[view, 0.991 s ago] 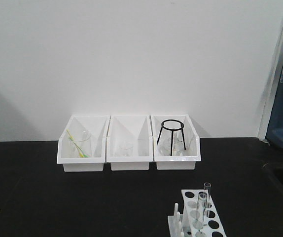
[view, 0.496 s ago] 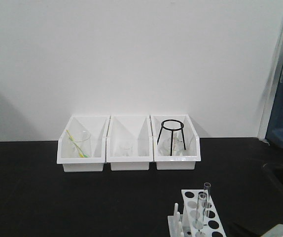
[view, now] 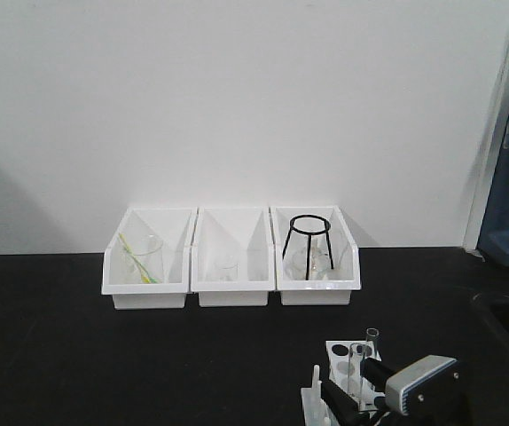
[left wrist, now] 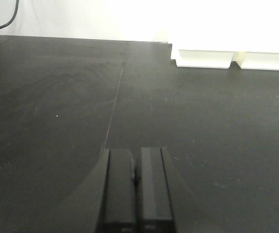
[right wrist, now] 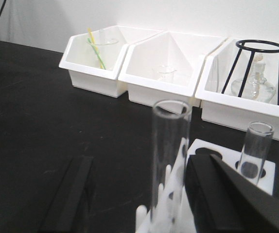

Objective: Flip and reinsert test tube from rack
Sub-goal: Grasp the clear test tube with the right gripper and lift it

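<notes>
Two glass tubes stand upright in the rack [view: 350,355], which sits on the black table [view: 148,355]. The test tube [right wrist: 171,155] is in a hole toward the rack's front. The second tube [right wrist: 256,145] is in a hole farther back and to the right. My right gripper [right wrist: 140,164] is at the rack with its jaws spread wide, one finger [right wrist: 69,199] left of the rack and the other over the top plate. The test tube stands between them, closer to the right finger, and I cannot tell whether that finger touches the glass. The rack's upright pegs rise just left of the tube, low between my fingers. Three white bins [right wrist: 164,73] sit side by side well behind the rack. The bin behind and to the left holds a beaker [right wrist: 100,51] with a yellow-green stick, and the middle one holds a small beaker. The bin straight behind holds a black wire stand [right wrist: 258,46] over a glass flask. My left gripper [left wrist: 135,155] hangs over bare table with its fingers pressed together on nothing; I cannot tell where it is from the rack.
</notes>
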Controlling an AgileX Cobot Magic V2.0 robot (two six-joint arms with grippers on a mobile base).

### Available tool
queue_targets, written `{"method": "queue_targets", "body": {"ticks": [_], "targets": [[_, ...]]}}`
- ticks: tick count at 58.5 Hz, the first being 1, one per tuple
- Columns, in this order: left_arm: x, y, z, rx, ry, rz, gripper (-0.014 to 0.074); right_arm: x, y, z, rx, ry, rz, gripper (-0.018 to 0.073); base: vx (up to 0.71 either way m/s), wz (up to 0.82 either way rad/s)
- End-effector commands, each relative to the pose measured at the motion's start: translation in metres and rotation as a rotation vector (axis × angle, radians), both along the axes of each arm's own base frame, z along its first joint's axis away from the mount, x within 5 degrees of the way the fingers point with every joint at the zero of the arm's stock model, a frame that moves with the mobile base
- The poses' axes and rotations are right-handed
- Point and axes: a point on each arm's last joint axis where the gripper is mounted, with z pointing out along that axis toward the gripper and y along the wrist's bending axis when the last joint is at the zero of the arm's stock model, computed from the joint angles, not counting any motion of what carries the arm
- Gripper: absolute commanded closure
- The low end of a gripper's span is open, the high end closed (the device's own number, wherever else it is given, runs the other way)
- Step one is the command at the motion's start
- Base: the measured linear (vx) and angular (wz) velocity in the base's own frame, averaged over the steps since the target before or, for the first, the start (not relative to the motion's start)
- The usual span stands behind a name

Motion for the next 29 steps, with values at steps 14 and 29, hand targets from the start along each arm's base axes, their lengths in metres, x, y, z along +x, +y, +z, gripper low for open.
{"method": "queue_targets", "body": {"ticks": [14,29], "targets": [[0.001,-0.001,0.008,0.003,-0.097,-0.011,0.0603,0.019,0.0,0.015,0.046,-0.126,-0.059,0.009,0.0,0.0],[0.001,-0.001,0.008,0.003,-0.097,-0.011,0.0603,0.032,0.006,0.013,0.032,-0.145,-0.04,0.009,0.0,0.0]]}}
